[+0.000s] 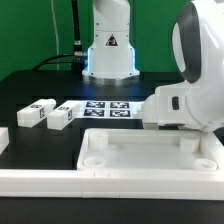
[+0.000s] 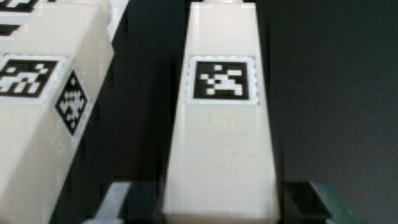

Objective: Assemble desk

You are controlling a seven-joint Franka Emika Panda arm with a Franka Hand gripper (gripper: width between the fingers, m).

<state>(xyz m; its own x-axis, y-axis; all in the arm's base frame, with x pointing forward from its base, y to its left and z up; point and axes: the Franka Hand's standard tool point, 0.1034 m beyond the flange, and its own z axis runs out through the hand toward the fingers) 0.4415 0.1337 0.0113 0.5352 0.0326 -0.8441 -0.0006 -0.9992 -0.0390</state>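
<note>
In the wrist view a white square leg block (image 2: 222, 120) with a black-and-white tag lies lengthwise on the black table. My gripper (image 2: 217, 205) has closed on its near end. A second tagged leg block (image 2: 45, 100) lies close beside it. In the exterior view the large rimmed white tabletop (image 1: 150, 135) lies at the front. Two more leg blocks (image 1: 40, 110) (image 1: 62, 116) lie at that view's left. The arm's white wrist (image 1: 185, 95) hides the fingers and the gripped block there.
The marker board (image 1: 108, 107) lies flat on the black table behind the tabletop. The arm's base (image 1: 108, 45) stands at the back. A long white border rail (image 1: 60, 185) runs along the front edge. Another white piece (image 1: 3, 140) shows at the far left edge.
</note>
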